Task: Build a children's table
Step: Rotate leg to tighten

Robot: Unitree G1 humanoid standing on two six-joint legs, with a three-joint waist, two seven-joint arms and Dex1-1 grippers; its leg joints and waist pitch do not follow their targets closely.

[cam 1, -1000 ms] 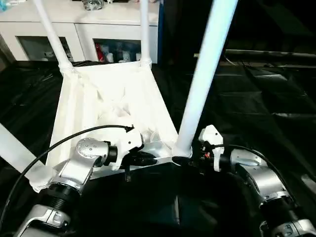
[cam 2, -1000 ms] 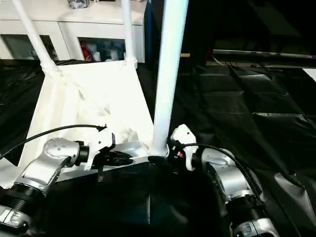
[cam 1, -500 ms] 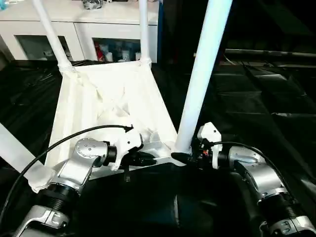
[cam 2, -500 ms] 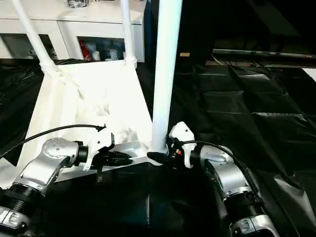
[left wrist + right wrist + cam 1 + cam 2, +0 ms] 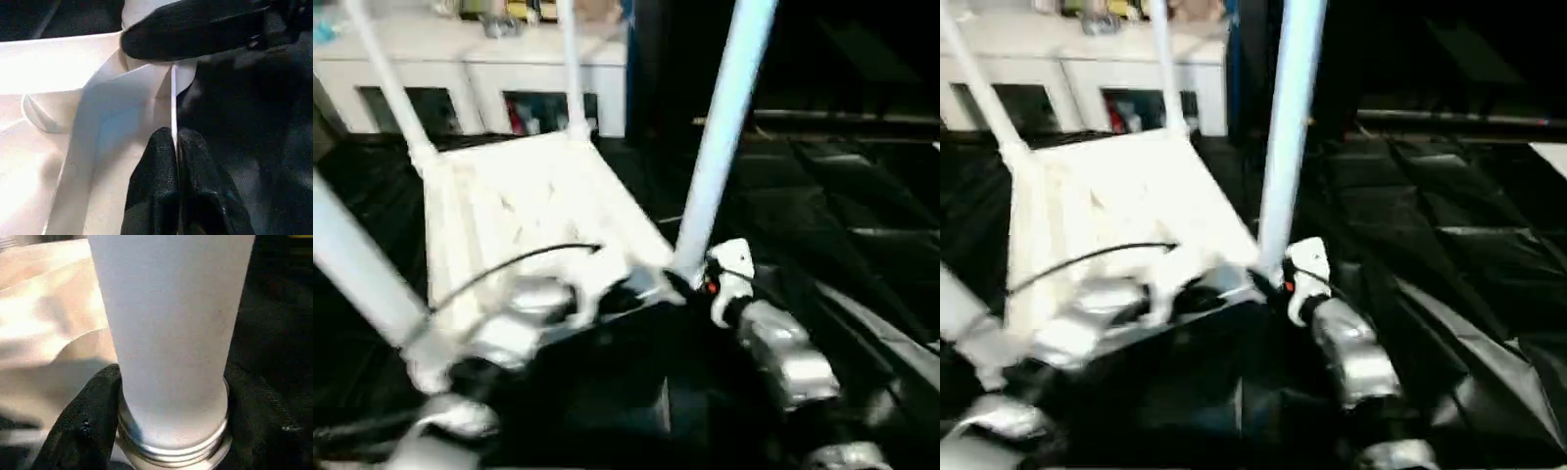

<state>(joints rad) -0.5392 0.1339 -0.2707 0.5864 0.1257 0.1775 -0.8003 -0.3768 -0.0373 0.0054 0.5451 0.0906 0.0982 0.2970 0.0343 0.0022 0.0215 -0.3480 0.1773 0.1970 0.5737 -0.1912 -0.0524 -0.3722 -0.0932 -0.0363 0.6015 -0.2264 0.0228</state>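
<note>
Our left pincer [image 5: 177, 156] is pinched shut on the thin raised rim of the top [image 5: 529, 211], near edge, close to the near right corner. The right pincer [image 5: 171, 431] sits at the base of the near right leg [image 5: 715, 147], black fingers [image 5: 80, 423] on both sides of the tube just above its metal threaded collar; it looks clamped on the leg. In the left wrist view the right pincer's finger reaches in across that same corner.

The top lies upside down on black sheeting [image 5: 842, 225], underside facing up, tilted a bit toward us. Two far legs [image 5: 570, 69] stand up from the far corner sockets. A near left leg [image 5: 362, 264] also rises at the left edge. So we judge three legs in and the fourth at its socket. The collar still shows above the socket, so this one is likely not fully seated. Left to do: turn or press it home, then flip the table upright.

Around: a white cabinet [image 5: 480, 73] with glass fronts stands behind the far legs, small items on it, too blurred to name. A black cable [image 5: 509, 264] arcs over the left forearm and across the top, which could snag. The sheeting is wrinkled, nothing else close to the work.
</note>
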